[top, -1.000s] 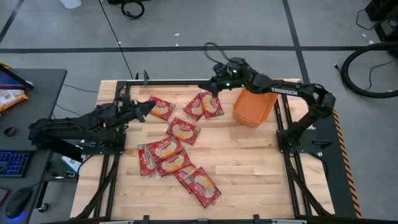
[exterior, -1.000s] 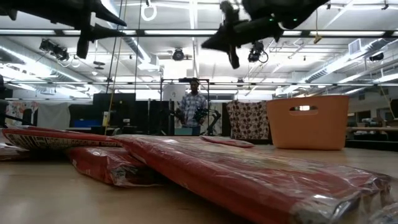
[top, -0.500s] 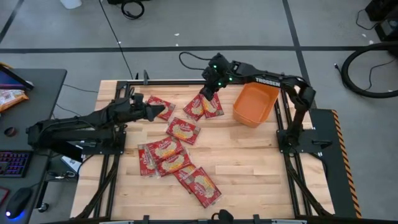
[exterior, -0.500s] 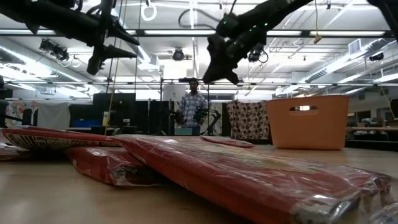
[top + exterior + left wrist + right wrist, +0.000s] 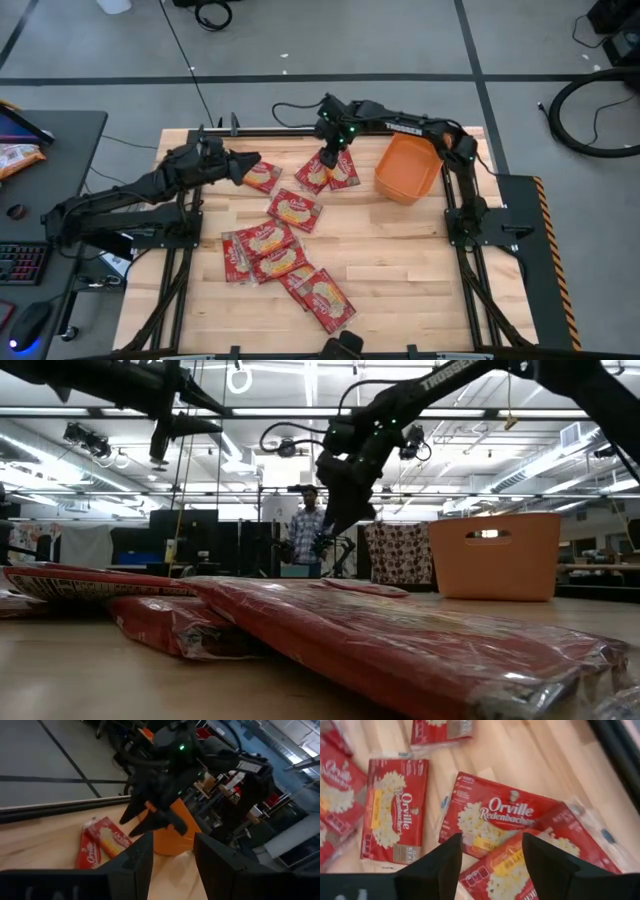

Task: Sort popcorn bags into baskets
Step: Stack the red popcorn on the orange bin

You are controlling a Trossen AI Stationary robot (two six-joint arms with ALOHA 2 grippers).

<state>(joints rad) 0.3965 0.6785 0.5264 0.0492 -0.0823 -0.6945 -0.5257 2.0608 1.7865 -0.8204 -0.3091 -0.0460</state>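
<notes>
Right gripper [image 5: 328, 158] has lowered just beside the orange bin [image 5: 408, 168] above two popcorn bags [image 5: 328, 171], fingers now spread, empty; left gripper [image 5: 240, 168] part-open, well apart from bin — next pick likely starting

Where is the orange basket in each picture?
High view: the orange plastic rectangular basket sits on the wooden table's far right part, beside the right arm.
Low view: it stands upright at the right, behind the red packets.
Left wrist view: only part shows, behind the other arm's dark gripper.
Right wrist view: not in it.
Shared landmark: the red popcorn packets lying next to it.
</notes>
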